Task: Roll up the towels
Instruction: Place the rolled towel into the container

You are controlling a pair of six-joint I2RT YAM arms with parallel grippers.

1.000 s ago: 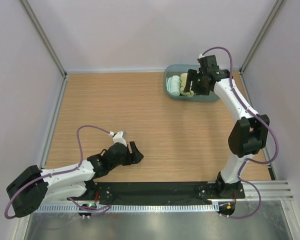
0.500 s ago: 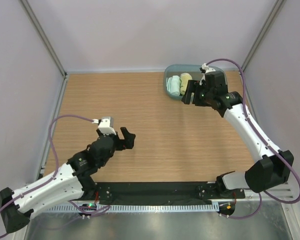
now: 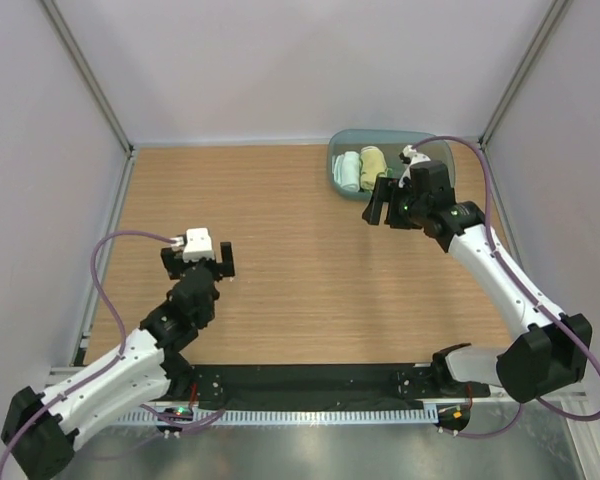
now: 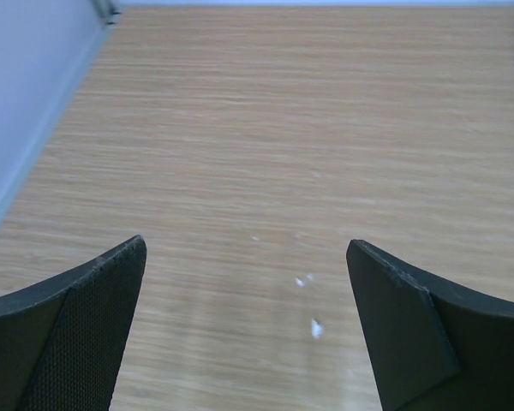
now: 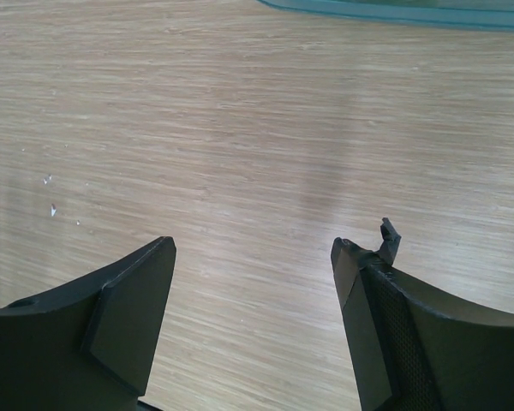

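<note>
Both end effectors stand empty, jaws spread wide over bare wood. On the left, the left end effector (image 3: 197, 264) hangs above the near-left part of the worktop (image 3: 310, 270), well apart from everything else; its wrist view shows the two dark fingers (image 4: 86, 325) held far apart with only wood grain and a few small white specks (image 4: 313, 326) between them. Over on the right, the right end effector (image 3: 380, 205) hovers just off the near edge of the teal tray (image 3: 337, 150), gripping nothing, and from its own camera the tray's rim (image 5: 394, 10) shows as a thin teal strip at the top.

Inside that tray, at the far right corner of the worktop, the towels lie rolled up side by side and touching: the mint-white towel (image 3: 349, 171) on the left, the pale yellow towel (image 3: 373, 163) just beside it on the right. Neither end effector touches them.
</note>
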